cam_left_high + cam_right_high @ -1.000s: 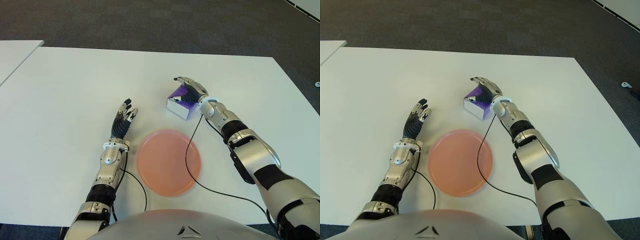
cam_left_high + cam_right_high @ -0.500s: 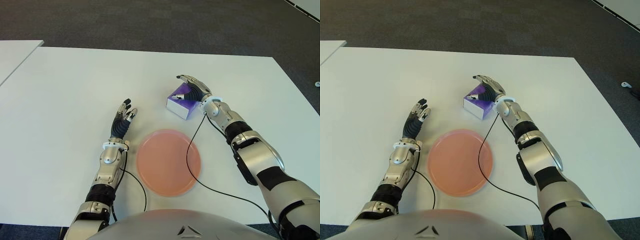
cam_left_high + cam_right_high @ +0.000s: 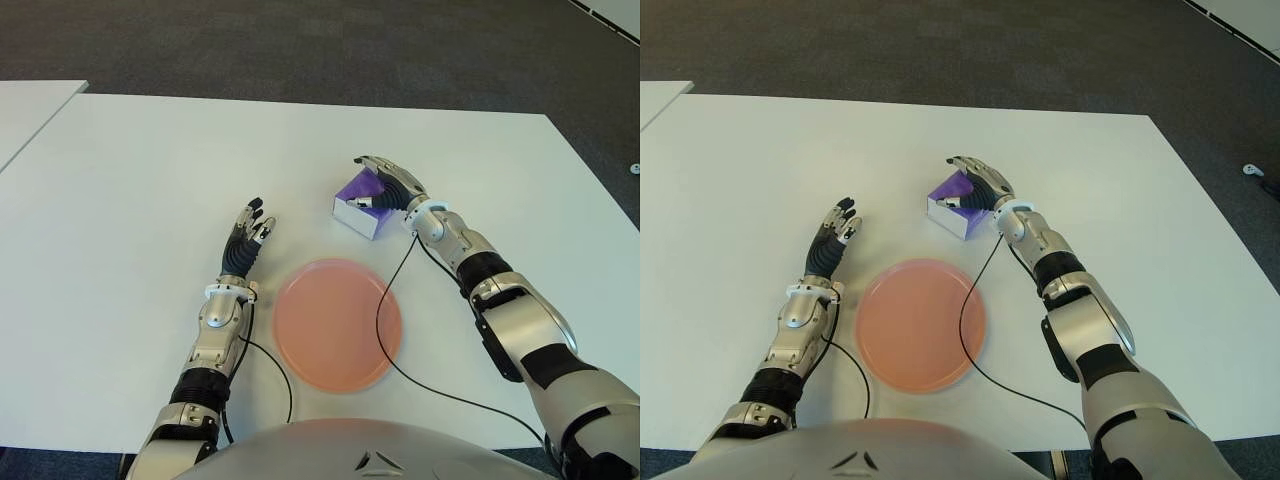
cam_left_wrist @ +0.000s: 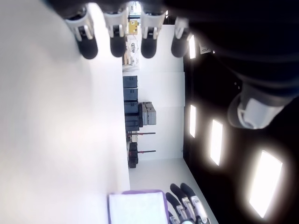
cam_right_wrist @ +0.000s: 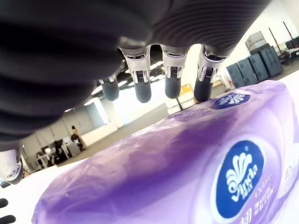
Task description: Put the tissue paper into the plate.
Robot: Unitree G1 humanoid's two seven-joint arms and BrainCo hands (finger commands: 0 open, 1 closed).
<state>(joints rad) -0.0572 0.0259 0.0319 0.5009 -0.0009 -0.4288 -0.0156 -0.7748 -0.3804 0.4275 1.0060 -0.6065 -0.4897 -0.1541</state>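
Right hand shifted | wrist: fingers clear tissue pack

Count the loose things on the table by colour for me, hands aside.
Purple: 1, the tissue pack under the right hand.
Pink: 1, the plate, beside the left hand.
Total: 2.

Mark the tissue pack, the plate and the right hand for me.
tissue pack (image 3: pixel 353 210), left eye view, white front face.
plate (image 3: pixel 330 322), left eye view, bare centre of the pink dish.
right hand (image 3: pixel 392 186), left eye view, back of the hand, fingers arched over the pack.
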